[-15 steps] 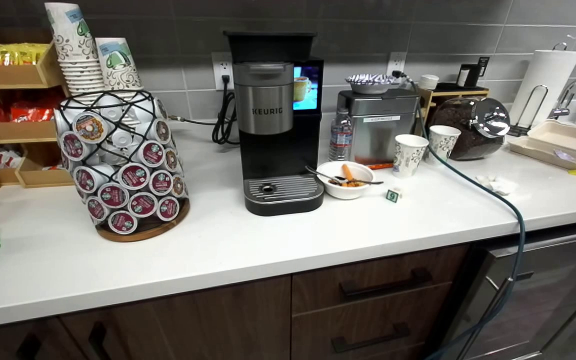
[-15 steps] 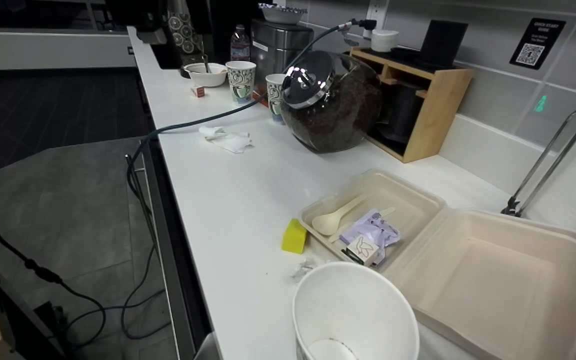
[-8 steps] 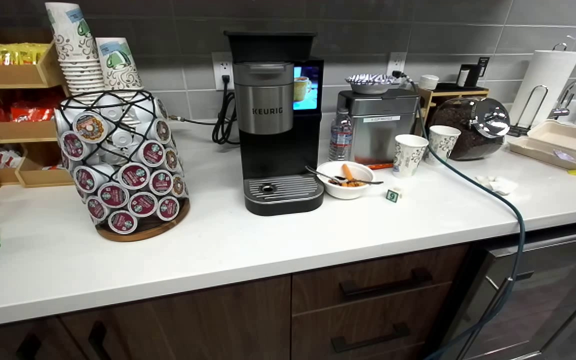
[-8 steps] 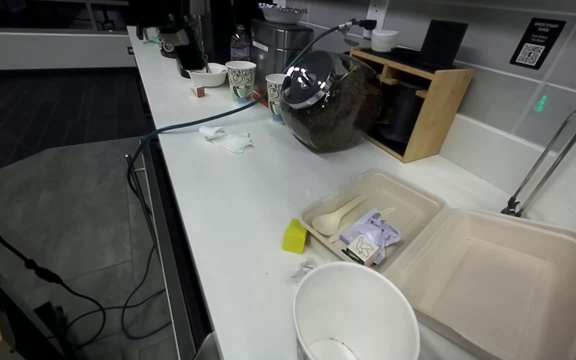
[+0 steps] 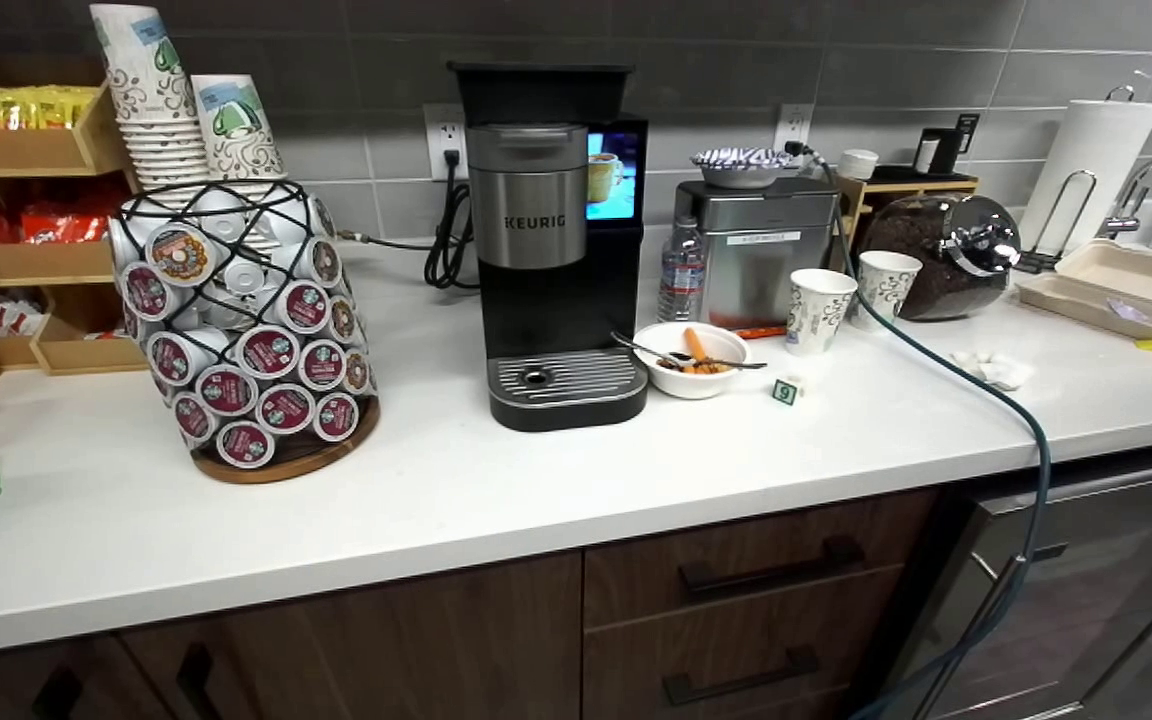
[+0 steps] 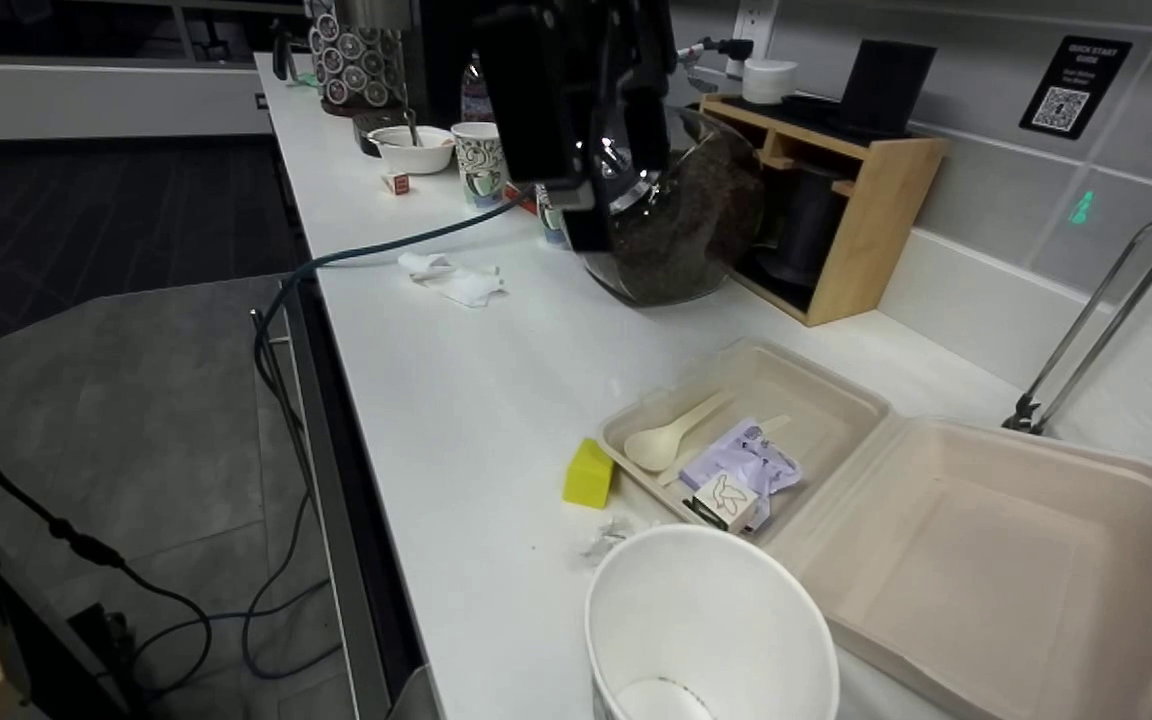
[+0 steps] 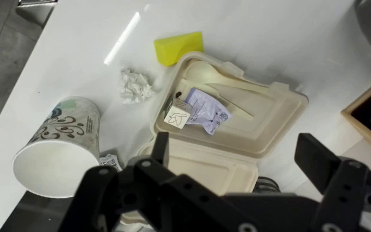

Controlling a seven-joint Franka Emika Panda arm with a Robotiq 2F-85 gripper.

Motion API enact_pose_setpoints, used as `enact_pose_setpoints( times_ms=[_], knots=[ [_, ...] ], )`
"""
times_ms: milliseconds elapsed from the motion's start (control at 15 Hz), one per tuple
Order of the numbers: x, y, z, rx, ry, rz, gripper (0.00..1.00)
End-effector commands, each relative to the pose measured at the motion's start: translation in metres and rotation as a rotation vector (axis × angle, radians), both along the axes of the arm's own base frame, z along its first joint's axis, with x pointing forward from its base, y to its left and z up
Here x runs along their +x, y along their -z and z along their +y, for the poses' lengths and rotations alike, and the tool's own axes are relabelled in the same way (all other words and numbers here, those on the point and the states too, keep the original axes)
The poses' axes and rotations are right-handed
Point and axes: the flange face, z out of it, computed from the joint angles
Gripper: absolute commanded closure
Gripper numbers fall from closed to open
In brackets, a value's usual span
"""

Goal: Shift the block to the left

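While the claw (image 7: 233, 145) stands wide and holds nothing, the yellow block (image 7: 178, 48), probably the one meant, sits on the counter (image 7: 262, 29) just beside the takeaway box (image 7: 246, 135); the shift seems not yet begun; reaching, gripping and moving it left likely remain.

In an exterior view, the box (image 6: 1016, 550) lies right — spoon (image 6: 654, 448), packet (image 6: 748, 460) and cube (image 6: 726, 500) in its far half. The block (image 6: 588, 475) sits just left, a paper wad (image 6: 606, 540) between it and the near cup (image 6: 716, 600). Farther stands a jar (image 6: 696, 215) — shelf (image 6: 878, 225) to its right.
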Motion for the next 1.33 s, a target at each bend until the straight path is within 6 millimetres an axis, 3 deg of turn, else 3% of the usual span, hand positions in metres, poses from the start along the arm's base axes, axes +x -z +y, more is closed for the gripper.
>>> enact_pose_setpoints(
  times_ms=[0,267,333,533,667,800,1067,1267],
  knots=[
    [-0.011,0.001,-0.041,0.044,-0.184,0.074,0.0],
    [-0.025,0.017,-0.072,0.082,-0.39,0.168,0.0],
    [-0.029,0.004,-0.057,0.056,-0.308,0.135,0.0],
    [-0.031,0.006,-0.063,0.059,-0.312,0.14,0.0],
    [-0.024,0.0,-0.053,-0.016,-0.395,0.117,0.0],
    [-0.014,0.013,-0.056,-0.095,-0.498,0.149,0.0],
    [0.002,0.059,-0.059,-0.222,-0.672,0.234,0.0],
    [0.009,0.086,-0.072,-0.273,-0.813,0.277,0.0]
  ],
)
